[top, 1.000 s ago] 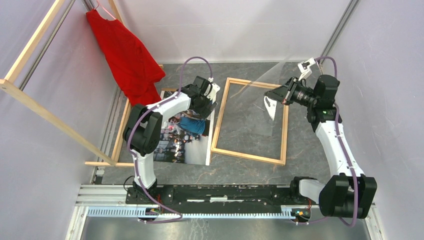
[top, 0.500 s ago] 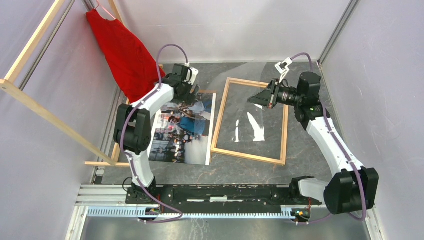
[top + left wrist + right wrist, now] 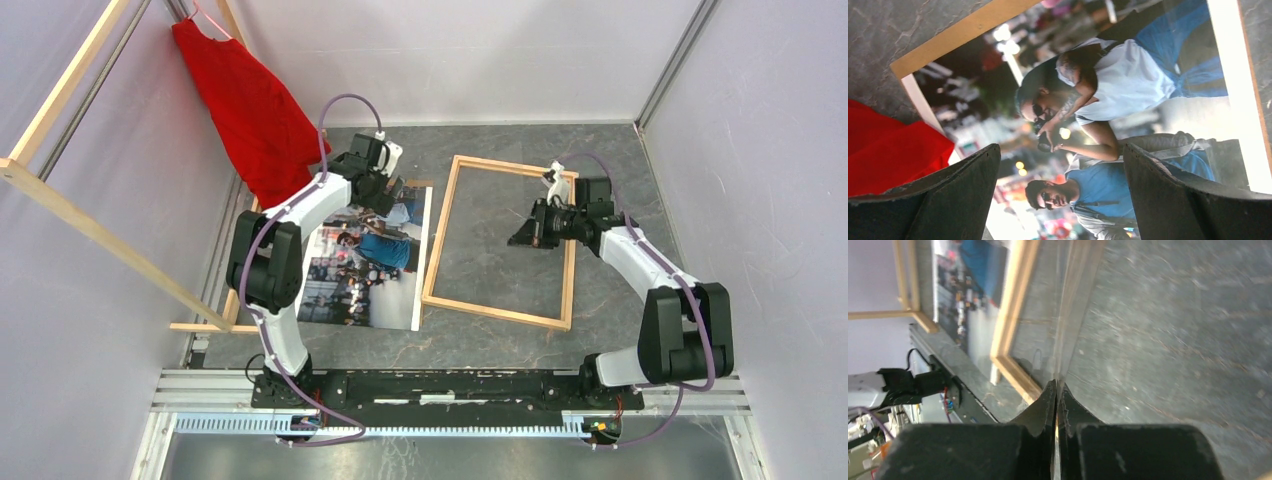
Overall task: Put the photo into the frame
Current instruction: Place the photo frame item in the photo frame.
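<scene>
My left pincer [image 3: 1060,150] hangs wide open above the top end of the photo [image 3: 365,270]. The photo lies face up on a brown backing board [image 3: 963,27] on the grey desk [image 3: 620,300], just left of the light-wood frame [image 3: 441,228]. My right pincer [image 3: 1056,385], low inside the frame, is pinched closed on the edge of a clear sheet [image 3: 1065,325].

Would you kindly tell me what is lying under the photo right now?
A brown board lies under the photo. Only a narrow strip of it shows past the photo's edges. The rest of the board is covered by the print.
</scene>
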